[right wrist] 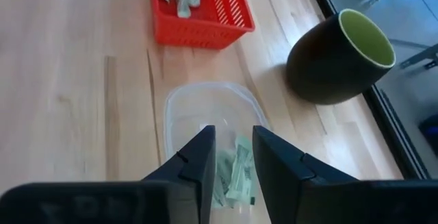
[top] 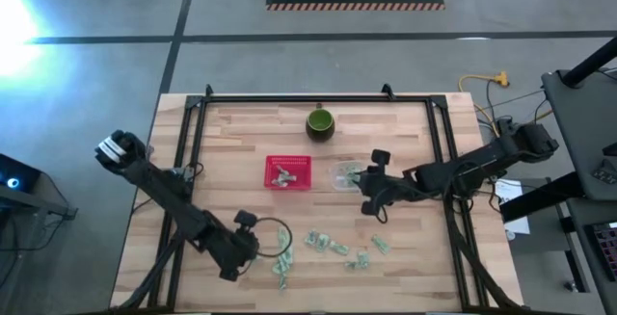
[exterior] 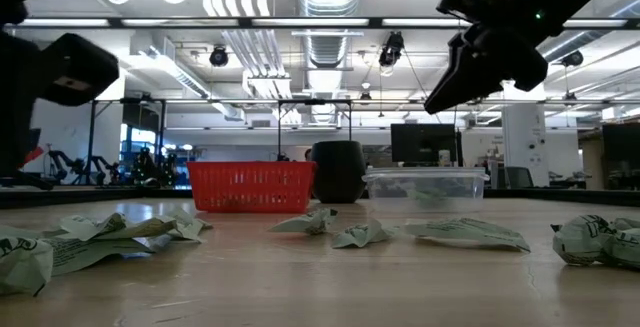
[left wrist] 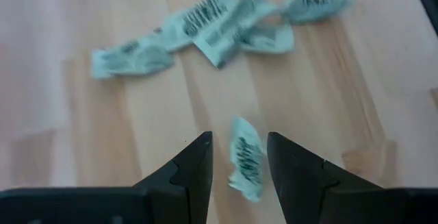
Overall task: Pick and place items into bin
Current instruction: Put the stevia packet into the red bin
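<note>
Several pale green-and-white wrapped pieces (top: 337, 248) lie loose on the wooden table near its front edge. My left gripper (left wrist: 239, 164) is open and slants down over the leftmost ones. One piece (left wrist: 246, 159) lies flat on the table between its two fingers. My right gripper (right wrist: 234, 157) hangs with a narrow gap between its fingers, holding nothing. It is above a clear plastic container (right wrist: 205, 104) with a few pieces in it. The red basket (top: 288, 171), just left of the container, also holds a few pieces.
A dark green round cup (top: 320, 122) stands upright behind the basket and container, near the far edge. A black metal frame (top: 318, 98) runs along the table's far and side edges. Bare wood lies left of the basket and at the table's right.
</note>
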Robot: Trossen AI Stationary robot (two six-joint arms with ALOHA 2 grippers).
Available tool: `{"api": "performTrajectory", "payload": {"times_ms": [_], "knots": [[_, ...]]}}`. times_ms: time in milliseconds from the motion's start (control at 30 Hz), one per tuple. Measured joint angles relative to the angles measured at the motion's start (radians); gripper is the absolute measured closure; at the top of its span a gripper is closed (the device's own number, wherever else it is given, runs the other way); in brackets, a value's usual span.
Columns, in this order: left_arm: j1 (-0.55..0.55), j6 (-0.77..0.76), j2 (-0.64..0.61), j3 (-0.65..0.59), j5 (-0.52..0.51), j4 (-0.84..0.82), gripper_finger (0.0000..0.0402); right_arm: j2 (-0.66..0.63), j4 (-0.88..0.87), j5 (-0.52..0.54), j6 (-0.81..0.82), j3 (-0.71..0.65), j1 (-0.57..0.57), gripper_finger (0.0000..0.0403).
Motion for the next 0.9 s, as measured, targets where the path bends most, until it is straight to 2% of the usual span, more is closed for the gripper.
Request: {"api": "performTrajectory", "payload": {"times_ms": [300, 900], "knots": [[-0.038, -0.021, 0.075, 0.039, -0.019, 0.006, 0.0279, 0.027, -0.008, -0.006, 0.029, -0.004, 0.001, 0.0328], [-0.036, -0.021, 0.077, -0.007, -0.034, 0.064, 0.0279, 0.027, -0.006, -0.006, 0.045, -0.005, 0.001, 0.0335]]}}
